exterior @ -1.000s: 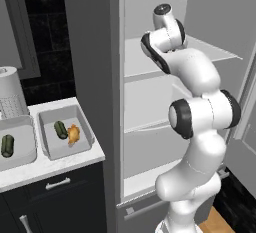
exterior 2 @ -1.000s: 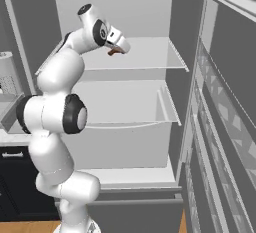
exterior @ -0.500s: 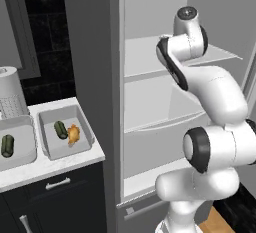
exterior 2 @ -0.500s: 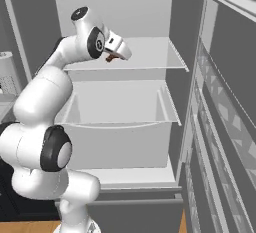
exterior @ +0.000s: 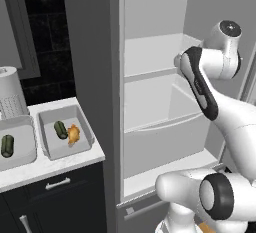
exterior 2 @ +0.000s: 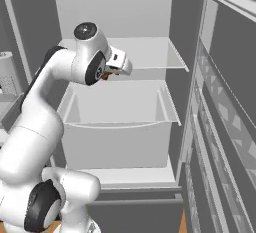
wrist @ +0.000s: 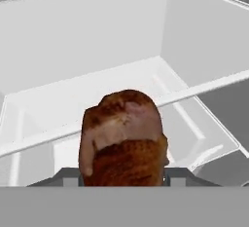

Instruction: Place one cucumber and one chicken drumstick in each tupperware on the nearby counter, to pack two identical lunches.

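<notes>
The drumstick is sitting right between the jaws, which are clamping on it, up inside the open fridge above the drawer. The gripper is hanging in front of the shelf. Over on the counter, one tupperware is carrying a cucumber touching a drumstick, while the other tupperware is carrying just a cucumber.
</notes>
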